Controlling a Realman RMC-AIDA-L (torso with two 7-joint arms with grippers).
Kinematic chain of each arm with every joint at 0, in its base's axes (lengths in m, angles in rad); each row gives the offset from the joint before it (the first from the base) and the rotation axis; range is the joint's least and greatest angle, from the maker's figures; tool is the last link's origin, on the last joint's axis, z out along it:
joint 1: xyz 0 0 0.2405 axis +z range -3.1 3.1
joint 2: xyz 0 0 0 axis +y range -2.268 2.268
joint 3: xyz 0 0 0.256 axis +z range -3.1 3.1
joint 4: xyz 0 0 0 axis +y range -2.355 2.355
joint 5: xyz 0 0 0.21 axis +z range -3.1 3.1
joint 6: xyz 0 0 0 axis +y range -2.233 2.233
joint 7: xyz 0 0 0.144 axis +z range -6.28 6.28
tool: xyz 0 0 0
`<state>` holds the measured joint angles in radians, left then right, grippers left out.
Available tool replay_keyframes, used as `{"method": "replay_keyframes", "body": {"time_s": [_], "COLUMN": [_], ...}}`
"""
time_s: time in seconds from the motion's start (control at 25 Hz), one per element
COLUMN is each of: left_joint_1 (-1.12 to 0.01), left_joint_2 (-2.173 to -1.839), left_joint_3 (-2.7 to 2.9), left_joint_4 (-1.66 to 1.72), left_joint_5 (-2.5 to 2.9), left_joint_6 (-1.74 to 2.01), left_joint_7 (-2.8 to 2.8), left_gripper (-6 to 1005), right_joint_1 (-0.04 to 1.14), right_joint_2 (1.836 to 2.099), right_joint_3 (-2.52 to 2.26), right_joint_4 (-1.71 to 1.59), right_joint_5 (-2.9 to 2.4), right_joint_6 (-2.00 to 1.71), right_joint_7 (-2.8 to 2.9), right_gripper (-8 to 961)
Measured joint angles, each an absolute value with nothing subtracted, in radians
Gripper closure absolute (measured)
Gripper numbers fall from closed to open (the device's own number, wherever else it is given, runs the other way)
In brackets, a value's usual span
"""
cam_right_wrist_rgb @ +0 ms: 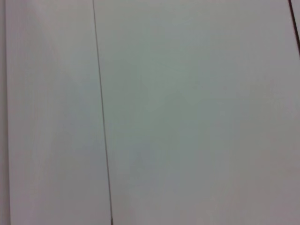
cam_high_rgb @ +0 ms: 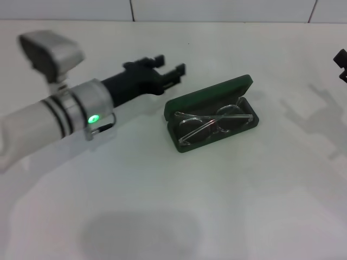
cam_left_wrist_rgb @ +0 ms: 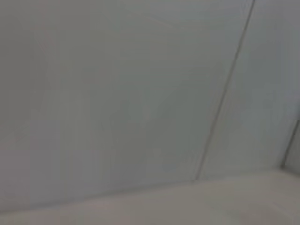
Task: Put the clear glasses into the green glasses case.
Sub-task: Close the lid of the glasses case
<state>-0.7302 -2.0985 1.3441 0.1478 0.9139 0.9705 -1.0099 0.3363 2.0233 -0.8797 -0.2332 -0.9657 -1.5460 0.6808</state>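
- Head view: one dark green oblong hard glasses case (cam_high_rgb: 212, 111) lay open on the white table (cam_high_rgb: 179, 206), its lid raised at the far side. One pair of clear plastic glasses (cam_high_rgb: 211, 125) rested inside its dark tray.
- The left gripper (cam_high_rgb: 172, 67) hovered just left of the case, its two black fingers spread and holding nothing.
- The right gripper (cam_high_rgb: 341, 64) showed only at the right edge; its fingers cannot be judged.
- Left wrist view: white tiled wall (cam_left_wrist_rgb: 117, 93) and a strip of the white table.
- Right wrist view: only white tiled wall.
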Motion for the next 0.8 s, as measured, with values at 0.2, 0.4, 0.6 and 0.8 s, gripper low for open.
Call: {"method": "replay_keyframes", "body": {"time_s": [0.2, 0.4, 0.6, 0.8], "left_joint_1": [-0.792, -0.777, -0.761, -0.725], "left_joint_2": [-2.104, -2.107, -2.108, -2.108], "left_joint_3": [1.464, 1.549, 1.591, 1.594], "left_joint_4": [0.152, 0.203, 0.215, 0.216], "left_joint_5": [0.919, 0.912, 0.908, 0.908], "left_joint_6": [0.876, 0.873, 0.875, 0.878], "left_joint_7": [-1.119, -1.148, -1.148, -1.135], "left_gripper": [373, 373, 373, 373], "right_joint_1": [0.354, 0.355, 0.356, 0.359], "right_joint_2": [2.023, 2.023, 2.023, 2.023], "right_joint_3": [-0.884, -0.885, -0.887, -0.887], "right_joint_4": [-0.211, -0.209, -0.208, -0.207], "right_joint_5": [-0.965, -0.964, -0.965, -0.965], "right_joint_6": [-1.532, -1.494, -1.479, -1.474], "right_joint_7": [0.678, 0.677, 0.676, 0.676], "right_gripper": [89, 92, 93, 93]}}
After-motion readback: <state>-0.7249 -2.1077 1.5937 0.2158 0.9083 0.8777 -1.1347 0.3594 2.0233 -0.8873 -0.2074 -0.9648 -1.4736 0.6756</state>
